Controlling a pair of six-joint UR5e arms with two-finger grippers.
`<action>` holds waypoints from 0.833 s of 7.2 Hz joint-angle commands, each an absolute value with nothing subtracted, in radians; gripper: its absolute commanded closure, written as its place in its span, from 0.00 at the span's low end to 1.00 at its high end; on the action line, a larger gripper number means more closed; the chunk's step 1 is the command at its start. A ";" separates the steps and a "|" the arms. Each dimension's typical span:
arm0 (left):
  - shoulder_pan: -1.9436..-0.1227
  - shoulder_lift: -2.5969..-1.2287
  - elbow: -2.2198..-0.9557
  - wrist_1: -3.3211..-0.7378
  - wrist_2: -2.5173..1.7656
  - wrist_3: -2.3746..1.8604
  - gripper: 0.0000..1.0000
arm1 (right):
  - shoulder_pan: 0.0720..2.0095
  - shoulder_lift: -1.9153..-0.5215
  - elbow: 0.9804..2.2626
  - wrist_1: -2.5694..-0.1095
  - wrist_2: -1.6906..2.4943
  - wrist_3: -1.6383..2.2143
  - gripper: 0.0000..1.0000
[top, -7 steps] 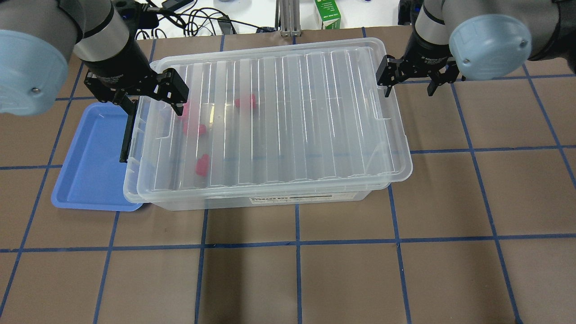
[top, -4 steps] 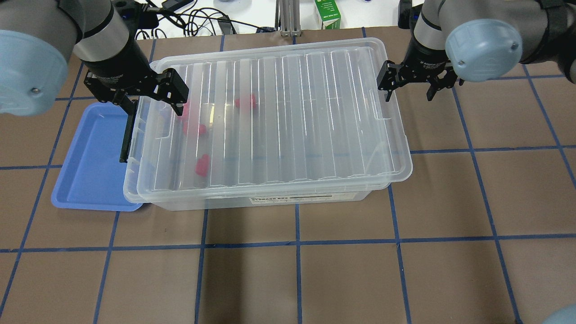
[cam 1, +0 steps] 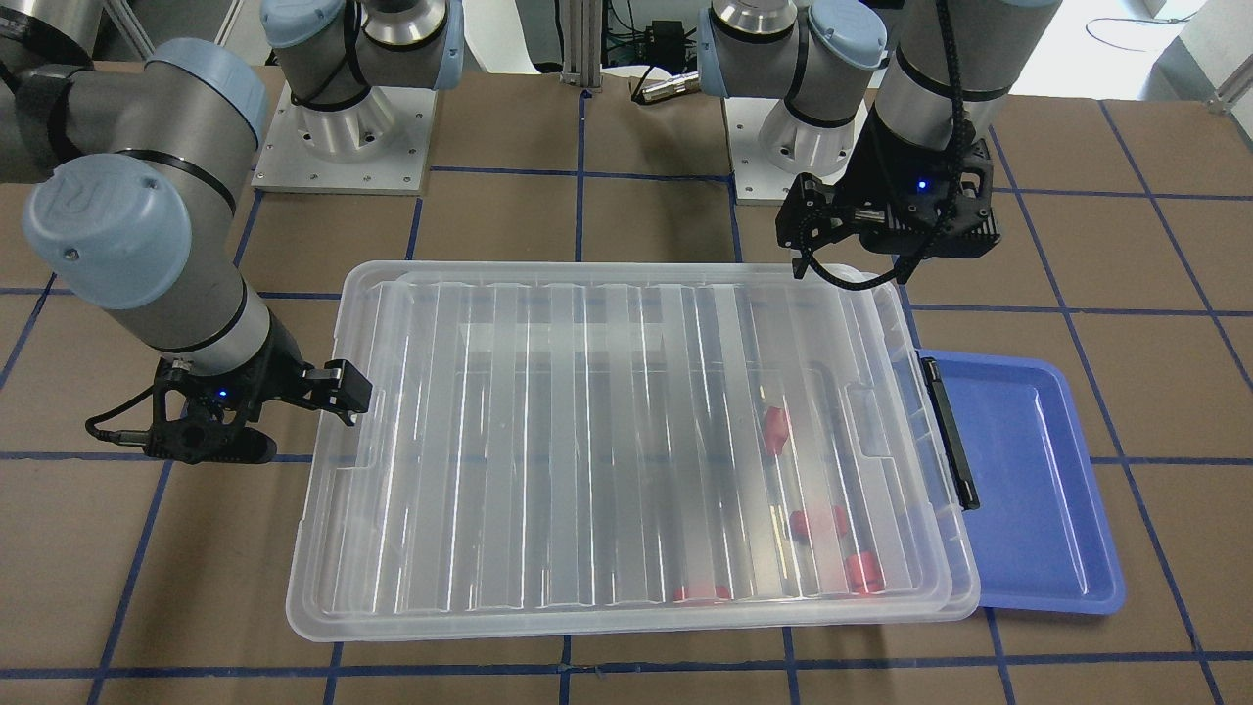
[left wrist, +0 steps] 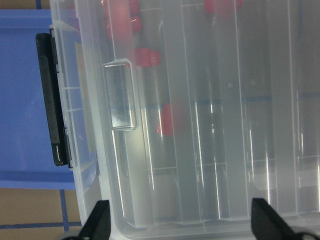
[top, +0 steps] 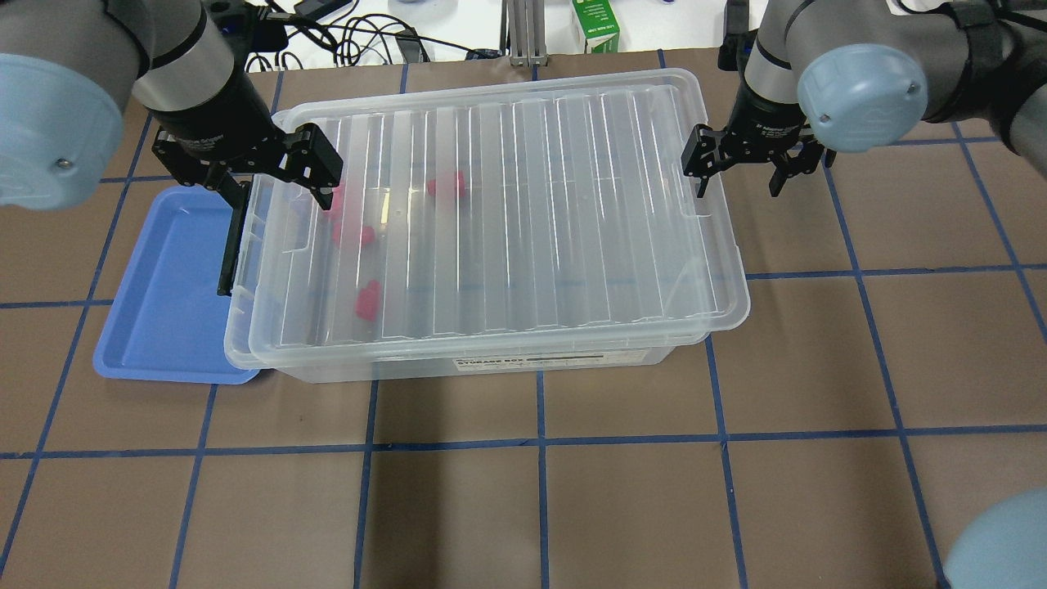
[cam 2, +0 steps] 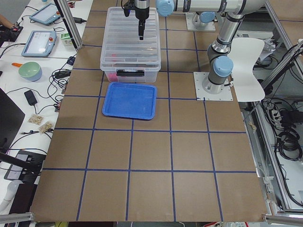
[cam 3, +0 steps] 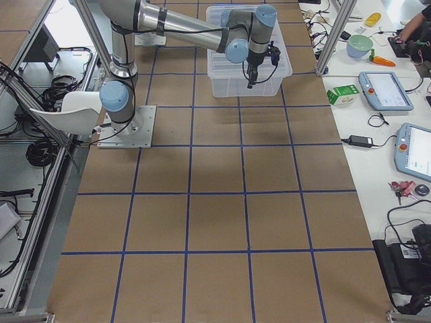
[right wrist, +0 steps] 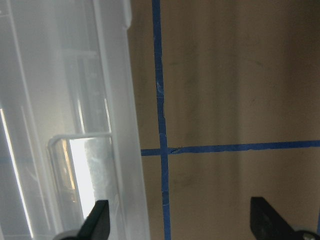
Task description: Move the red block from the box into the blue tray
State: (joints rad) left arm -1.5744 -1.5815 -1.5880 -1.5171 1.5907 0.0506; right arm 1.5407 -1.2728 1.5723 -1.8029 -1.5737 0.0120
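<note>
blocks (cam 1: 775, 428) blurry under lid (top: 532, 204); front cam shows 4, overhead half hides 1 behind left gripper (top: 282, 186). both it and right gripper (top: 736, 180) spread wide.

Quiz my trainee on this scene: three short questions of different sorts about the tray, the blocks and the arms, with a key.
1. True or false: the blue tray holds nothing.
2. The red blocks lie: A) in a drawer, B) inside the closed box, C) on a shelf.
3. Fill in: the left end effector and right end effector are both ____.
Key: 1 true; 2 B; 3 open.
</note>
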 commanded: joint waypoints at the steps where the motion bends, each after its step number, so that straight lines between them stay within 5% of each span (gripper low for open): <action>1: -1.574 -1.582 -1.588 -1.517 1.589 0.051 0.00 | 1.513 -1.266 1.572 -1.804 -1.582 0.008 0.00; 6: -1.574 -1.582 -1.589 -1.517 1.591 0.051 0.00 | 1.395 -1.270 1.571 -1.792 -1.583 -0.030 0.00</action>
